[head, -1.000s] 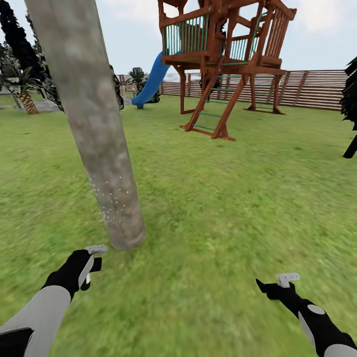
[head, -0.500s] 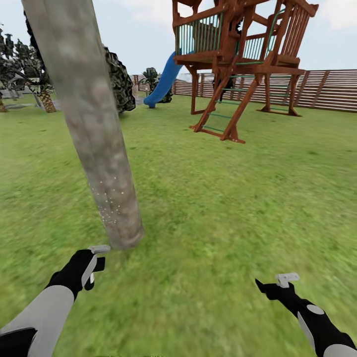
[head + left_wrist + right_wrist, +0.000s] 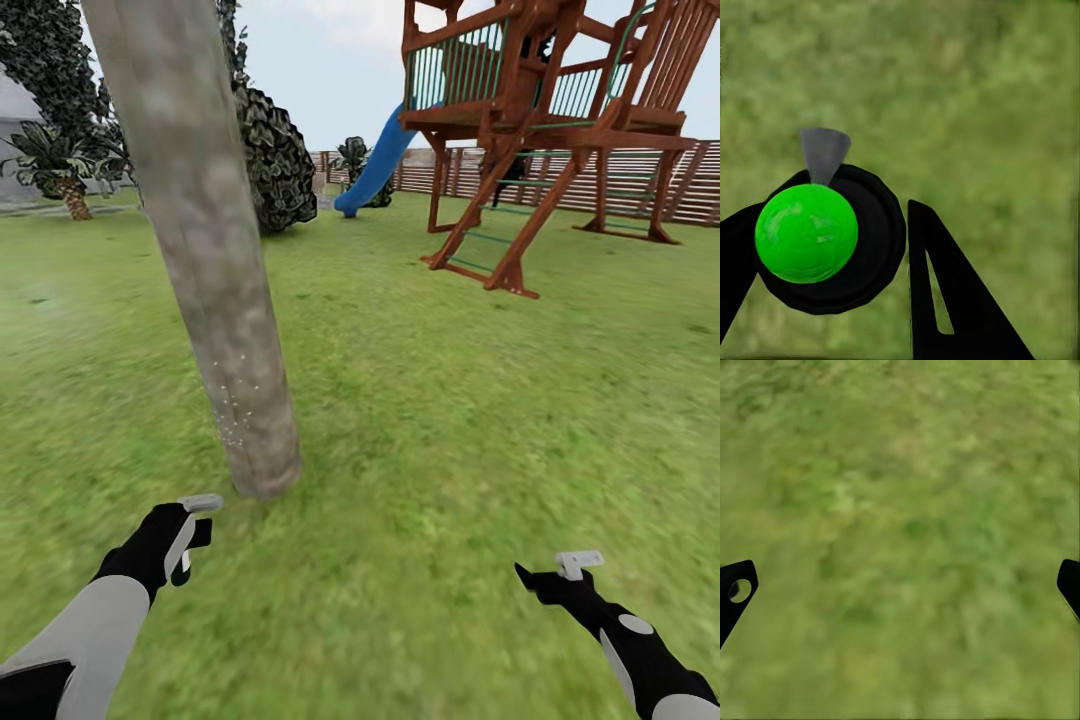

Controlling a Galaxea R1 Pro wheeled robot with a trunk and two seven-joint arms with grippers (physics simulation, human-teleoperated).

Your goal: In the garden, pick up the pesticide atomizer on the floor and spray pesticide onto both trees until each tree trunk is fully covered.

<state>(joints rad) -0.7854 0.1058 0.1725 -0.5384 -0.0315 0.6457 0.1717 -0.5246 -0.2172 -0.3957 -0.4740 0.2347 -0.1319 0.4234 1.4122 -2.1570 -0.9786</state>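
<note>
Two tools hover over blurry green grass (image 3: 430, 480). Left tool (image 3: 870, 247) is clamped on what seems the dark round atomizer with a green cap (image 3: 807, 233), just before the thick mottled grey-brown trunk (image 3: 215, 290). Right tool (image 3: 560, 575) hangs spread wide, holding nothing.

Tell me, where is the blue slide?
In the head view, the blue slide is far back, left of the wooden play tower, near the fence.

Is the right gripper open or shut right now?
Open. In its wrist view the right gripper has its two black fingertips far apart, with bare grass between them.
</note>
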